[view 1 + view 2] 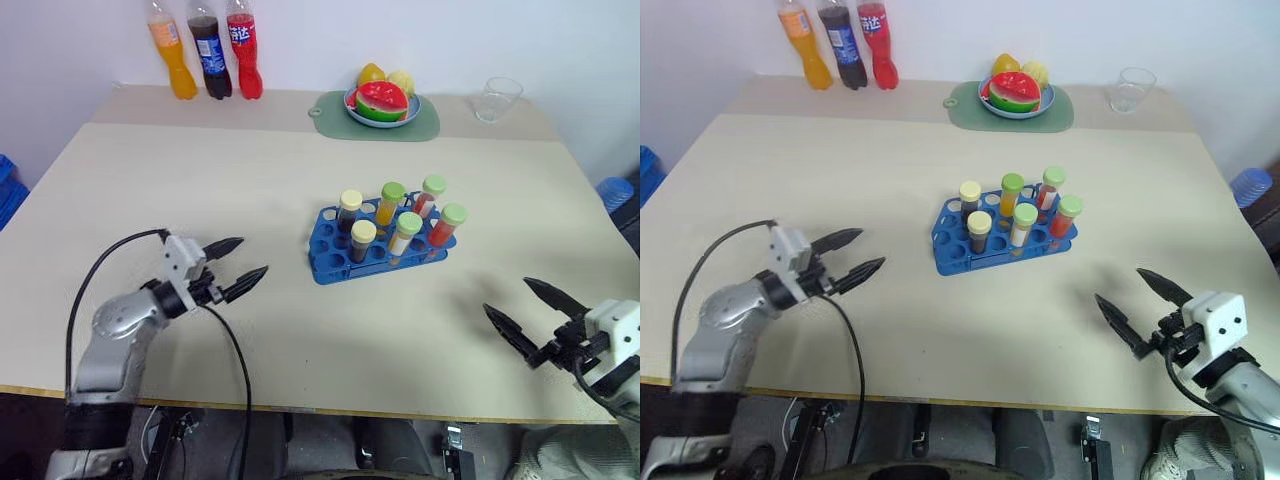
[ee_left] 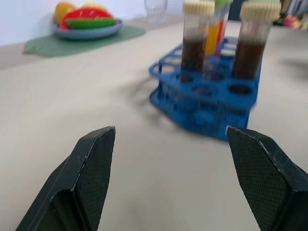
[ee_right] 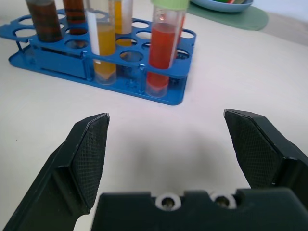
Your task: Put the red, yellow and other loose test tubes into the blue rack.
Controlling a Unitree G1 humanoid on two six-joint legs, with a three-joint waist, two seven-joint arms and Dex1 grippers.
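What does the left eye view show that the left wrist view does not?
Left eye view alone: three soda bottles at the table's far edge, the right hand open above the table's near edge, and all six capped tubes, none lying loose on the table. Left wrist view alone: a close look between the open left hand's fingers at the two brown-filled tubes. Both: the blue rack, fruit plate, green mat and clear cup.
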